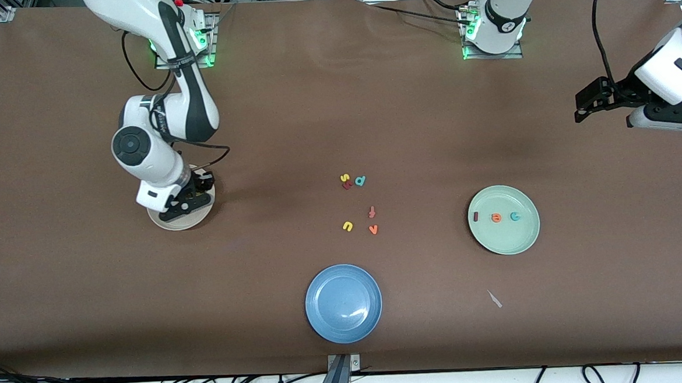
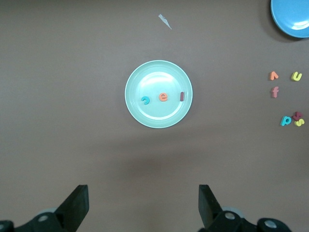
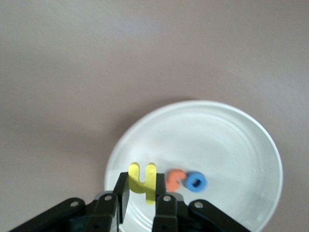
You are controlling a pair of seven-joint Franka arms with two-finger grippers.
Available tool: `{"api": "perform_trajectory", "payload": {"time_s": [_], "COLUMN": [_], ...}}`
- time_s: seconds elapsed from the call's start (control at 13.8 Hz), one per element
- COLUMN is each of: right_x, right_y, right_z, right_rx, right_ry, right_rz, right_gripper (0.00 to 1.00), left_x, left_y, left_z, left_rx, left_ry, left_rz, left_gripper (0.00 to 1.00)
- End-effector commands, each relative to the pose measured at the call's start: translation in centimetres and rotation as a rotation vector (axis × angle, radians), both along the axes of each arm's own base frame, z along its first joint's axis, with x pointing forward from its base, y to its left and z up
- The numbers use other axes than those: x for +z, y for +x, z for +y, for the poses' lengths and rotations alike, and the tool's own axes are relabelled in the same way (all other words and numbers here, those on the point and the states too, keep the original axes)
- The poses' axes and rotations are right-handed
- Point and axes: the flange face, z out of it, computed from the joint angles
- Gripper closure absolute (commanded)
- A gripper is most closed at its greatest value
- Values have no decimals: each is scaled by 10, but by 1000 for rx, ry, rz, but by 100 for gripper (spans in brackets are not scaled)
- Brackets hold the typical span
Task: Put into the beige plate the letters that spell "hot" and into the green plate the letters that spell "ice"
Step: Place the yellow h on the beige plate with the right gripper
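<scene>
While pinched upright in the right tool, the yellow "h" hangs directly over the beige plate, just beside the orange "t" and blue "o" lying in it; release is judged next. Green plate: "i", "e", "c" inside. Left tool: fully open, empty, waiting above the tabletop.

Yellow "h", beige plate
</scene>
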Motion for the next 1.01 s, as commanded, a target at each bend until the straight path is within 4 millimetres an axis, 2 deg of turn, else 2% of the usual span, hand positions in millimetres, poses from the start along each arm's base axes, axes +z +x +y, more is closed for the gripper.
{"api": "perform_trajectory", "payload": {"time_s": [0.0,0.14,0.29,0.43,0.65,0.94], "right_x": [-1,22,50,67,78,91], "right_y": [4,18,34,46,50,50], "right_z": [-23,-12,-16,-15,-11,-5], "right_rx": [-62,-55,-85,-205,-344,-359], "right_ry": [13,36,59,52,38,34], "right_rz": [2,35,95,120,131,173], "right_gripper": [0,0,0,0,0,0], "left_x": [2,3,4,3,4,3], "left_y": [-8,-7,-7,-8,-8,-8], "left_z": [-1,-4,-3,0,5,3], "left_rx": [-23,-26,-25,-23,-17,-20], "left_ry": [19,22,27,31,31,31], "left_rz": [4,24,46,57,59,60], "left_gripper": [0,0,0,0,0,0]}}
